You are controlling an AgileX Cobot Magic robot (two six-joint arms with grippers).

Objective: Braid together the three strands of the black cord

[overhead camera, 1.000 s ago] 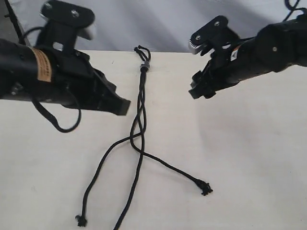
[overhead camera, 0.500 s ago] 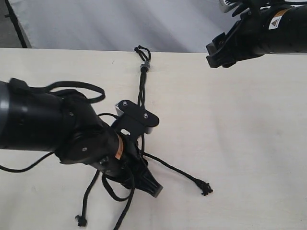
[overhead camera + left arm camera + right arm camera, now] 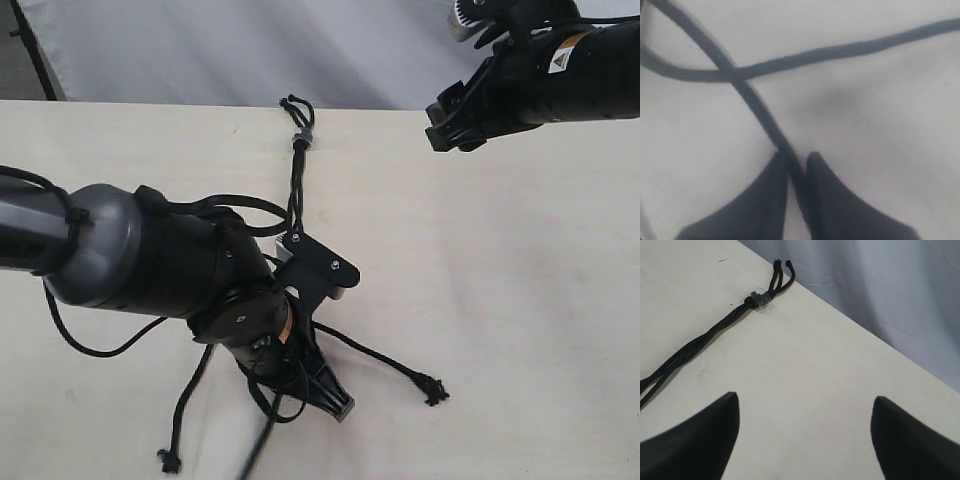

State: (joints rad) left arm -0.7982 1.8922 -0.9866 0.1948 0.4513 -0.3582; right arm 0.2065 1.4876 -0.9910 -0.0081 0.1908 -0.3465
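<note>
The black cord lies on the pale table, its knot with the grey band [image 3: 301, 135] at the far edge, also in the right wrist view [image 3: 759, 299]. The three strands run toward me. The right strand ends in a frayed knot [image 3: 432, 390], as does the left strand [image 3: 168, 460]. The middle strand [image 3: 262, 445] runs off the near edge. My left gripper [image 3: 338, 405] is low over the strands. In the left wrist view it [image 3: 795, 157] is shut on one strand [image 3: 755, 102], which crosses another strand [image 3: 840, 50]. My right gripper [image 3: 445, 125] [image 3: 805, 405] hangs open, empty, at the far right.
My left arm's bulky body [image 3: 160, 265] and its looping cables [image 3: 100, 350] cover the middle of the cord. A grey cloth backdrop [image 3: 200, 50] rises behind the table's far edge [image 3: 400, 108].
My left arm swung from the far left down over the cord's lower half and its gripper closed on a strand. My right arm rose a little.
</note>
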